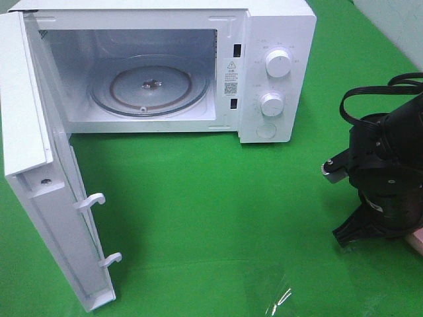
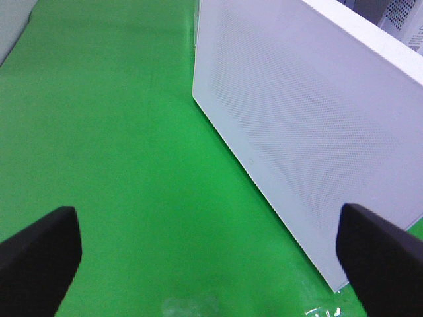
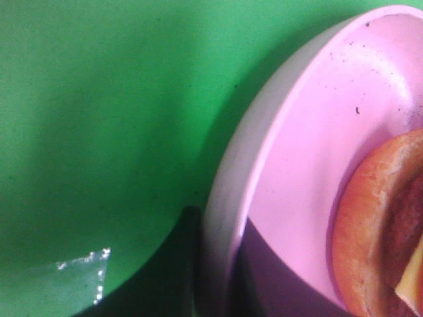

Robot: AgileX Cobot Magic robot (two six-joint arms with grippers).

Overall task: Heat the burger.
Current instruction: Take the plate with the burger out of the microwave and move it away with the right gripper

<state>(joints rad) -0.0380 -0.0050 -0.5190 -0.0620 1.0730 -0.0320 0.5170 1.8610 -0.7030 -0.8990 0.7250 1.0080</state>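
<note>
The burger (image 3: pixel 380 231) lies on a pink round plate (image 3: pixel 297 152); only the edge of its golden-brown bun, with a bit of cheese, shows in the right wrist view. My right gripper (image 3: pixel 218 281) sits at the plate's rim, with dark fingers on either side of it. In the high view the right arm (image 1: pixel 383 178) hangs low at the right edge, hiding the burger, and only a corner of the plate (image 1: pixel 417 242) shows. My left gripper (image 2: pixel 208 264) is open over the green mat, its fingertips (image 2: pixel 39 254) wide apart.
A white microwave (image 1: pixel 277 79) stands at the back with its door (image 1: pixel 59 218) swung fully open to the left and its glass turntable (image 1: pixel 151 84) bare. The door's outer face (image 2: pixel 310 132) stands close to the left gripper. A green mat (image 1: pixel 218 218) covers the table.
</note>
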